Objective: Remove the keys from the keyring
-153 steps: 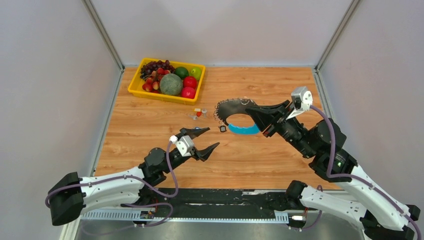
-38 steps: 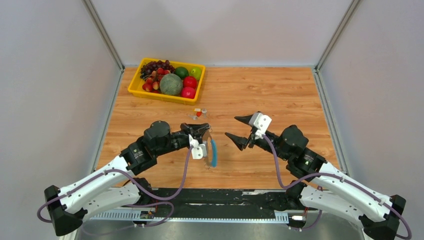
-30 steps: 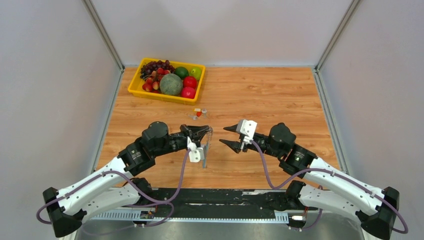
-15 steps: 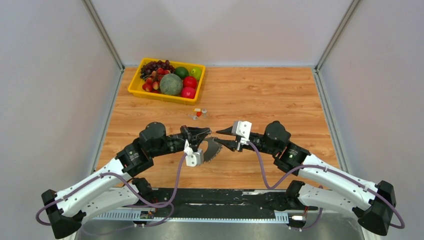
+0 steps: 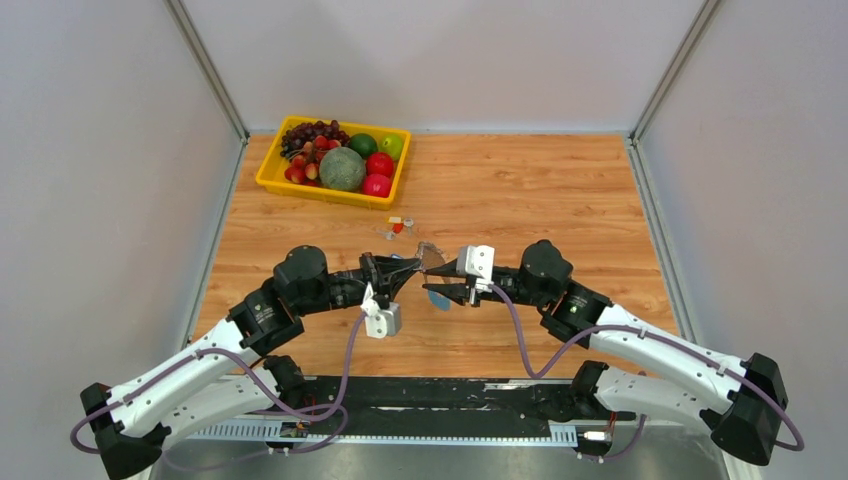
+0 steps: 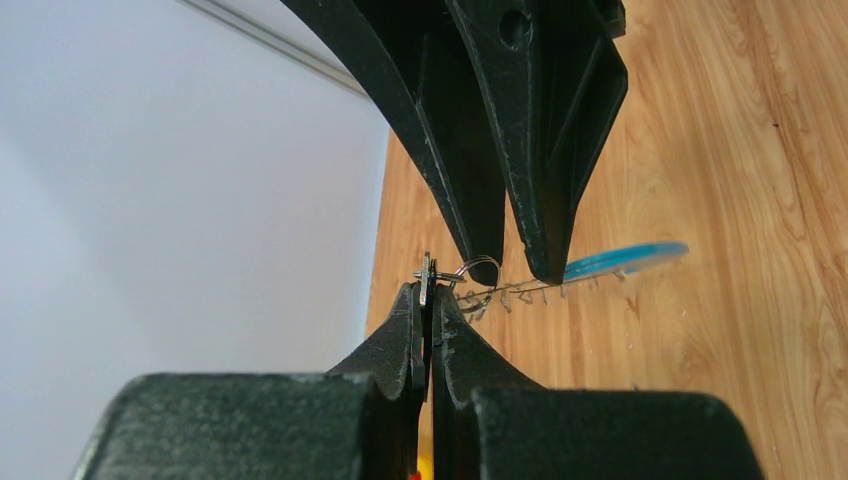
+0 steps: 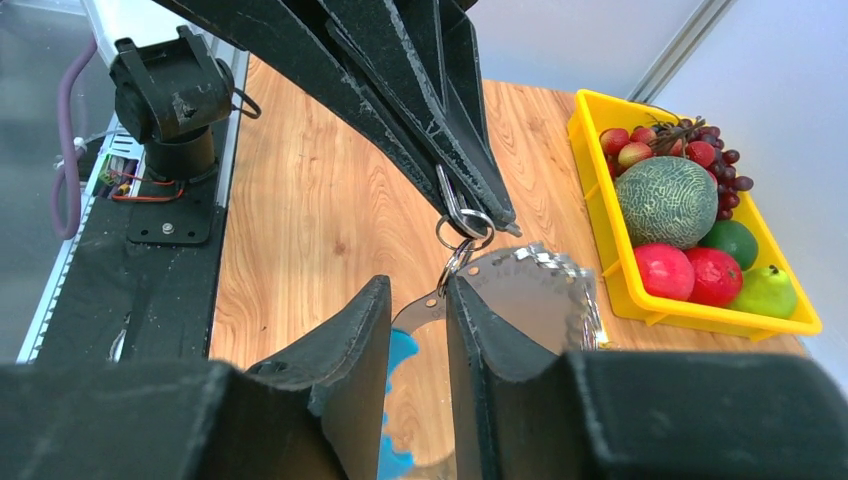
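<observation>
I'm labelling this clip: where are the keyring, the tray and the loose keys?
keyring (image 6: pixel 625 259): left wrist view, blue arc.
tray (image 5: pixel 322 193): top view, front wall.
loose keys (image 5: pixel 397 227): top view, red tag.

Wooden table (image 5: pixel 560 180): yellow fruit tray (image 5: pixel 270 178) far-left corner; few tagged keys (image 5: pixel 396 227) loose mid-table.

A yellow tray (image 5: pixel 325 194) at the table's (image 5: pixel 560 180) far left holds a melon (image 5: pixel 343 169), grapes (image 5: pixel 312 131), 2 red fruits (image 5: pixel 379 164).
</observation>
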{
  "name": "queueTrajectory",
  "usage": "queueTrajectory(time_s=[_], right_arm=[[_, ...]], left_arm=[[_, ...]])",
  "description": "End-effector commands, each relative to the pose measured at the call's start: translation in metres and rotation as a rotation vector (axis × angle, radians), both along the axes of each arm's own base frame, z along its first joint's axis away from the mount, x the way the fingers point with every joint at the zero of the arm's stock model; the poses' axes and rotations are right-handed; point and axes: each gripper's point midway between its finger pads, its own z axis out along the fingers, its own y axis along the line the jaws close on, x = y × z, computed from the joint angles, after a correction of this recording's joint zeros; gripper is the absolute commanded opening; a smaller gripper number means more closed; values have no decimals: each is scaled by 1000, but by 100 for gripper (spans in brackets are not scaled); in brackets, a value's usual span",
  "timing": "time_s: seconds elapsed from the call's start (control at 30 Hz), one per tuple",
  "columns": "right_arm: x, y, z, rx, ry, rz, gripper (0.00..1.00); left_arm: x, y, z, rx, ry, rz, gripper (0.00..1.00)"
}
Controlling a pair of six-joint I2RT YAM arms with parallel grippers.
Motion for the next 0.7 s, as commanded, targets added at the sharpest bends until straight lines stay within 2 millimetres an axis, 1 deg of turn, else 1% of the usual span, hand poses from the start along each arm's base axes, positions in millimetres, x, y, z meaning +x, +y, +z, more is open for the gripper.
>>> queueTrajectory(time_s=[0.0,0.13,0.23,0.27,0.37,0.5,0.67], right_arm=[[-5,6,20,49,-37,49,28],[-6,8,20,46,-33,60,24],[-7,8,20,48,-33,67,19],[-8,9,21,49,-32,71,16],[-10,8,22,52,-33,80,0],[-13,8,24,58,-26,95,0],[-7,12,26,52,29,66,0]], left_arm=[[-7,-2,20,-54,-61,-45,0],[-7,-1,21,-57,-63,-44,0],[-7,-1,21,-59,-64,-46,0],[-7,-1,21,-58,-64,-47,0],[-8,-1,21,-59,-64,-47,0],[-7,-2,19,-56,-62,-49,0],[-7,-3,18,-50,-66,-56,0]])
